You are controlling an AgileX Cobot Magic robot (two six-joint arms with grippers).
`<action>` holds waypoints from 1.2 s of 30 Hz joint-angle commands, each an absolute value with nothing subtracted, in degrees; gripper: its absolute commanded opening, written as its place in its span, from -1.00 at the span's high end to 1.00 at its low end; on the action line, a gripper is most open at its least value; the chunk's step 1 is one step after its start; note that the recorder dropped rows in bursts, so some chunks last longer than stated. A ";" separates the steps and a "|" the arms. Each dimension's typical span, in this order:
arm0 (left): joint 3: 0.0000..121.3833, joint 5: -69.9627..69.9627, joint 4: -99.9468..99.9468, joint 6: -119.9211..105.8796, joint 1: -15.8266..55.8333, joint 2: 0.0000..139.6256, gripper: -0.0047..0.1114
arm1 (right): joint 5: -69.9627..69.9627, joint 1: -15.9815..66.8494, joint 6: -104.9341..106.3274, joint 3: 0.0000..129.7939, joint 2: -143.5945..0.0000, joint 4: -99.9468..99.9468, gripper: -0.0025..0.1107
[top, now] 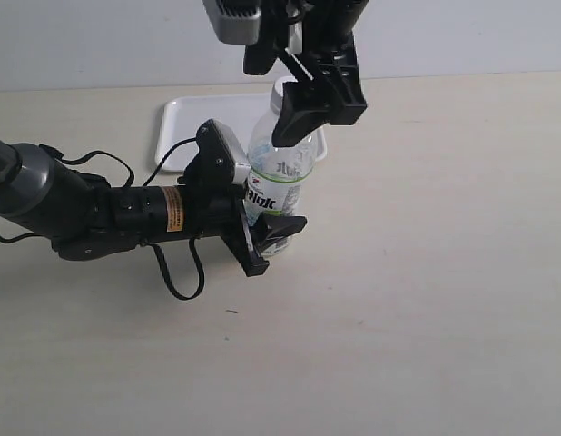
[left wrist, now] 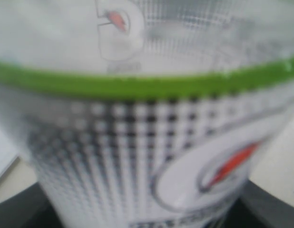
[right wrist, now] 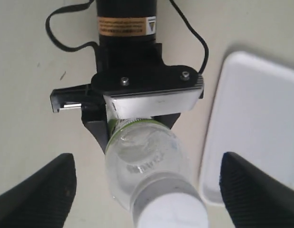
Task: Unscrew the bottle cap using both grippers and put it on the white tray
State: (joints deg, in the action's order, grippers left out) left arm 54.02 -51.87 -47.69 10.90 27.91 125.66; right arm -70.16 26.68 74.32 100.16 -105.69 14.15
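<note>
You see a clear bottle (top: pixel 279 177); its white label carries a green band and dark dots fading to white, plus a red-and-grey oval. The bottle cap (right wrist: pixel 171 211) is white, as is the white tray (top: pixel 194 127), upper left. The arm (top: pixel 44 195) is dark grey with an orange label (top: pixel 173 209), and the left gripper (top: pixel 273 243) is black. The table (top: pixel 426 300) is beige.
</note>
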 commanded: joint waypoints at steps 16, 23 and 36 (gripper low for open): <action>53.98 -51.05 -47.37 11.17 27.92 125.47 0.92 | -67.14 26.70 11.19 100.34 -105.42 4.05 -0.43; 53.98 -51.05 -47.37 12.00 27.92 125.47 0.92 | -69.96 26.70 2.54 100.34 -105.42 4.02 -0.37; 53.98 -51.05 -47.37 12.00 27.92 125.47 0.92 | -69.10 26.70 1.60 100.34 -105.42 6.29 -0.13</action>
